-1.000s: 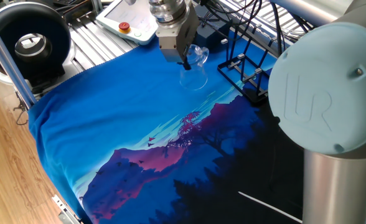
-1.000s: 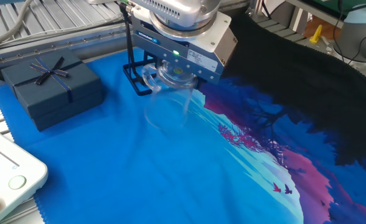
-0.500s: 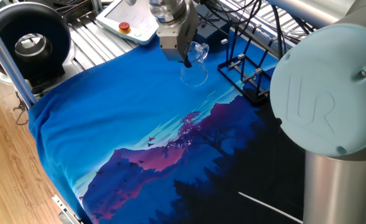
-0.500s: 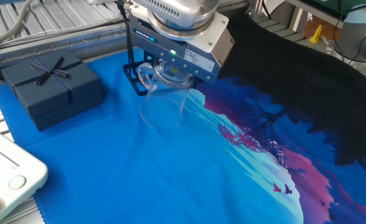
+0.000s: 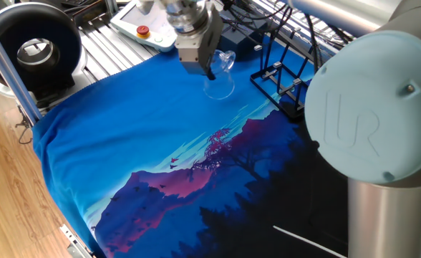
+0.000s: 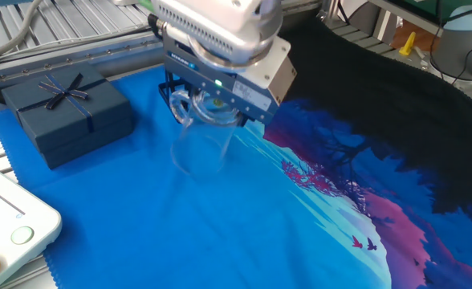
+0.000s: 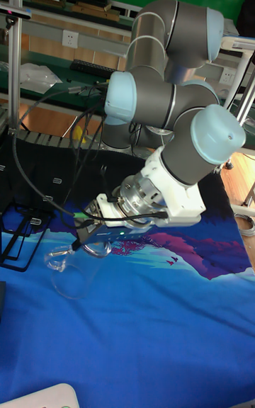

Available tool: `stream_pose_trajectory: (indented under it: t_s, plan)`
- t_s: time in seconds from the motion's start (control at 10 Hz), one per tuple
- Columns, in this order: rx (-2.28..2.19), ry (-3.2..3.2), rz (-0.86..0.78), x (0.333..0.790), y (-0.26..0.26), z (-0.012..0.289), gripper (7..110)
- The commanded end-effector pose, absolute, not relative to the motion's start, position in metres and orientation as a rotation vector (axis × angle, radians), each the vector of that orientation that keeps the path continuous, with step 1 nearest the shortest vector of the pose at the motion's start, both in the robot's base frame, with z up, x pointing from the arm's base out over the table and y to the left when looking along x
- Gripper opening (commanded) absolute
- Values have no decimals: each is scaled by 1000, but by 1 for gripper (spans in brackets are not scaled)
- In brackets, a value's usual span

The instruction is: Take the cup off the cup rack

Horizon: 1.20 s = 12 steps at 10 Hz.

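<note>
In one fixed view, the clear glass mug (image 5: 220,75) is seen hanging tilted under the gripper (image 5: 209,69), clear of the blue printed cloth (image 5: 124,136) and well apart from the black cup rack (image 5: 282,86) at the cloth's far edge. The gripper is clamped on the mug's base end, beside the looped handle. A teach pendant (image 5: 142,25) lies behind it.

In the other fixed view, the mug (image 6: 200,140) is carried mouth-down at a lean, its thin rim lowest and just above the cloth (image 6: 140,233). The gripper (image 6: 208,108) is closed over the upper wall; the rack (image 6: 172,96) is mostly hidden behind it. A navy gift box (image 6: 63,112) sits near on the cloth.

In the tall fixed view, the mug (image 7: 74,270) is held off the cloth (image 7: 142,330), with the rack (image 7: 21,238) to its side and not touching it. The gripper (image 7: 88,238) is shut on the base.

The glass is judged stiff, smooth and breakable, with most weight in the base, so a rim pinch may let it swing or slip. A firm but limited squeeze across the wall near the handle is judged safest, and a gentle set-down is called for.
</note>
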<state>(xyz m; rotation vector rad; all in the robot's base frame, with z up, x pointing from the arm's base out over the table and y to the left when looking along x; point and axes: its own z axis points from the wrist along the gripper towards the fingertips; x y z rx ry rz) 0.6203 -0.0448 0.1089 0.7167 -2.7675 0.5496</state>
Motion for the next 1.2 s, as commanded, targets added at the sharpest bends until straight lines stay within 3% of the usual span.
stream_pose_trajectory:
  t_s: [0.0,1.1]
  plan:
    - [695,-2799,553,632,-26,102,7]
    - [769,-2823,455,649,9,94,7]
